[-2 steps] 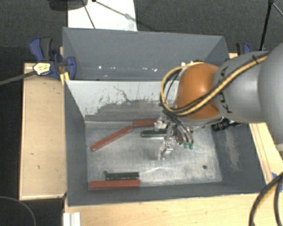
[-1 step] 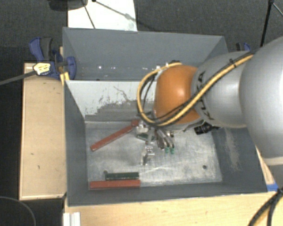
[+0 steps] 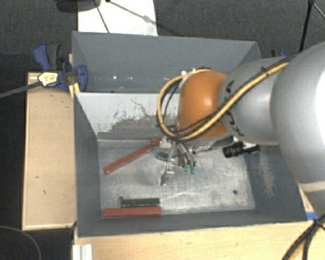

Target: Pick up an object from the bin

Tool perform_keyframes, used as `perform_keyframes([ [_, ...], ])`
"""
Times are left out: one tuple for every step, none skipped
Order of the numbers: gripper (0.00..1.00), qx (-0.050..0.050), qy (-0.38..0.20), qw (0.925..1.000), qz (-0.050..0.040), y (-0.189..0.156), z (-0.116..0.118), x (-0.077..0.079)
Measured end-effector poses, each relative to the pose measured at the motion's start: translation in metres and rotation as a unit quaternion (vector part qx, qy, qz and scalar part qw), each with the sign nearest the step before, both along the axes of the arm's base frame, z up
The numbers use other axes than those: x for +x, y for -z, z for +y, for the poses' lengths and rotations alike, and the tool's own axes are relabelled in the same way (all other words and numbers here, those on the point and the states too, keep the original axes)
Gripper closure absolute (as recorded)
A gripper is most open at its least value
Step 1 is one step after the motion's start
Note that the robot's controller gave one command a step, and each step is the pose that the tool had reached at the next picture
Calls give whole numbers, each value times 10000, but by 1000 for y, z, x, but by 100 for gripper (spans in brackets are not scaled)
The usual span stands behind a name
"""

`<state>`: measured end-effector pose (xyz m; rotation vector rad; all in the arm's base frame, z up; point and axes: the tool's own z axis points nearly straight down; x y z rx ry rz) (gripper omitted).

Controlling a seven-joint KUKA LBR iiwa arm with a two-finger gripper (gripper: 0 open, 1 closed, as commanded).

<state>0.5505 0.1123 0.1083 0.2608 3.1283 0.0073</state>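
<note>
Gripper (image 3: 168, 172): low over the middle of the bin (image 3: 88, 161); we cannot tell how far open it is, or whether it holds anything.
Nearest thing: a reddish-brown stick (image 3: 131, 156), slanting, its upper end just beside the gripper.
Farther off: a dark bar (image 3: 140, 202) and a red bar (image 3: 131, 212) by the front wall.
Risk: we judge that closing here could clip the stick's end, tip it loose, or meet bare floor.

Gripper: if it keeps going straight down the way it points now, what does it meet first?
Probably the bare bin floor. The gripper points down just right of the reddish-brown stick, with nothing seen beneath it, though depth is unclear.
</note>
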Motion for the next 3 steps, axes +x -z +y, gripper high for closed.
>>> perform_keyframes([
  [0,-21,29,10000,-9,25,-33,21],
  [100,4,364,9993,-14,33,-49,23],
  [100,4,364,9993,-14,33,-49,23],
])
